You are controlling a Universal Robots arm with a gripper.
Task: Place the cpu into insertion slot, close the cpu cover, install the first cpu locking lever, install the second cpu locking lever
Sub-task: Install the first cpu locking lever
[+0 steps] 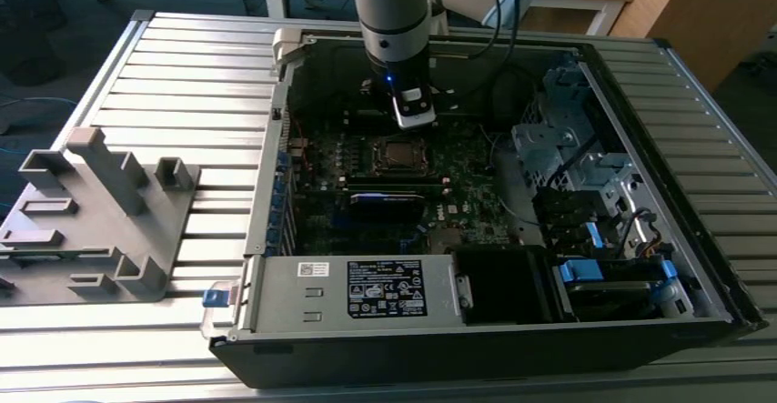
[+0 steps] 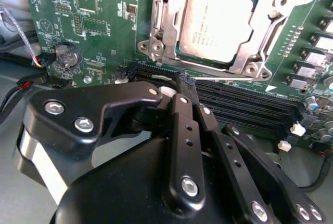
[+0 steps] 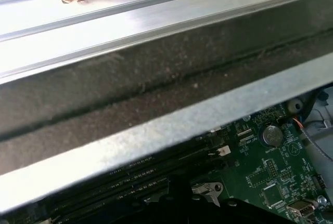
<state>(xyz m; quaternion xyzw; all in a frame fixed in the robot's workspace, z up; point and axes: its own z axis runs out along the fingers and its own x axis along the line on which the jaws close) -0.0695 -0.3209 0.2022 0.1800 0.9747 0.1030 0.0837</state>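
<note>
Two of the four steps look done. The cpu [image 2: 216,24] lies flat in the insertion slot [image 1: 375,154] with its dull silver face up. The cpu cover [image 2: 162,31] is folded down over it, and its silvery frame borders the chip on every side that the second wrist view takes in. By my reading, then, the step in hand is the first locking lever.

A thin bright wire rod [image 2: 234,78], which I take for that lever, runs along the cover's edge nearest the gripper. I cannot tell whether it is hooked under its catch.

The gripper [image 2: 185,80] has its fingers pinched together with nothing between them. The joined tips sit at the end of that rod, either touching it or just short of it. With the gripper used as a blunt pusher like this, the move seems to call for a steady press that keeps the tip on a thin, springy wire. It must also stay off the long black memory slots [image 2: 250,104] just beside the rod, since a slip could land on the green motherboard [image 2: 104,26].

In the exterior view the arm reaches down into the open computer case [image 1: 680,194], just beyond the socket. The labelled power-supply box [image 1: 364,289] lies well apart at the case's near end. A grey fixture [image 1: 85,212] stands on the slatted table [image 1: 182,66] at the exterior view's left.
</note>
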